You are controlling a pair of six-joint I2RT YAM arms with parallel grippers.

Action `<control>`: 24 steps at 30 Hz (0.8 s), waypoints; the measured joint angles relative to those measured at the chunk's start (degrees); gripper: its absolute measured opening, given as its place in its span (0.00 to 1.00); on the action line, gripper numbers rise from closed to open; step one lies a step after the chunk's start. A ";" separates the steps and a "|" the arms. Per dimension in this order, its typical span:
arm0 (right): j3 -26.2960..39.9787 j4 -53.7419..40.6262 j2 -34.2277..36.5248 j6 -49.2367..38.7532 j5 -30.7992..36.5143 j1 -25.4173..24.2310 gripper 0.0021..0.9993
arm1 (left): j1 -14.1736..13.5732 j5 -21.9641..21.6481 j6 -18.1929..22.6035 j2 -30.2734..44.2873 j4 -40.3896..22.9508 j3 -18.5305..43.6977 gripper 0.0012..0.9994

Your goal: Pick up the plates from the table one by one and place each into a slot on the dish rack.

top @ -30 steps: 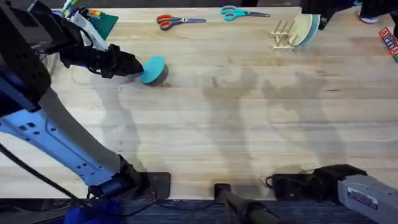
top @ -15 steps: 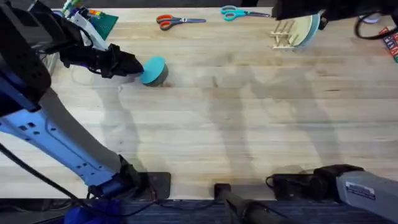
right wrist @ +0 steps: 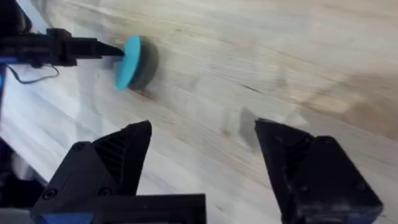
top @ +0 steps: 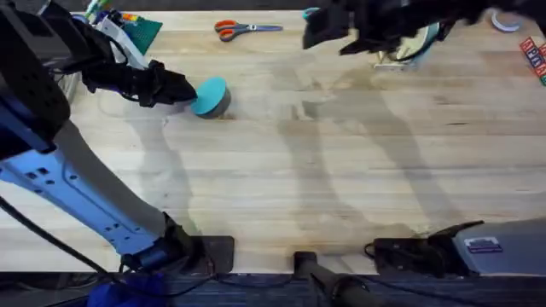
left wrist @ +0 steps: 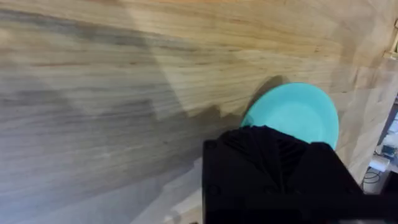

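Observation:
The turquoise plate (top: 210, 95) stands tilted on its edge at the far left of the table (top: 324, 170), and my left gripper (top: 181, 89) is shut on its rim. It also shows as a turquoise plate (left wrist: 297, 114) just past my black finger (left wrist: 267, 168), and farther off as a turquoise plate (right wrist: 130, 61) held on edge. My right gripper (right wrist: 202, 158) is open and empty, high above bare planks. Its arm (top: 375, 19) crosses the far edge, dark and blurred, over the dish rack (top: 386, 58). A pale yellow plate (top: 420, 43) in the rack is mostly hidden.
Orange scissors (top: 243, 28) lie at the far edge, with teal scissors (top: 310, 13) partly under the right arm. Green and coloured items (top: 136, 30) sit at the far left corner and a red packet (top: 533, 55) at the right edge.
My right arm has swept left along the far edge, from beside the rack to over it. The left gripper and turquoise plate have not moved.

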 joint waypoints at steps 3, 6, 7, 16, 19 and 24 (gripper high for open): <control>0.00 2.79 3.65 4.07 -0.26 2.22 1.00 | 0.00 0.00 0.00 0.00 0.00 0.00 0.04; 0.02 5.34 7.25 7.94 -0.33 4.25 1.00 | 0.00 0.00 0.00 -0.01 0.00 0.00 0.04; 0.01 6.34 8.47 9.21 -0.43 4.92 1.00 | 0.00 0.00 0.00 -0.01 0.00 0.00 0.04; 0.02 18.02 16.09 16.70 -0.47 11.07 1.00 | 0.00 0.00 0.00 -0.01 0.00 0.00 0.04; 0.02 22.08 17.77 17.99 -0.47 12.94 1.00 | 0.00 0.00 0.00 -0.01 0.00 0.00 0.04; 0.02 28.08 20.64 20.68 -0.47 15.78 1.00 | 0.00 0.00 0.00 -0.01 0.00 0.00 0.04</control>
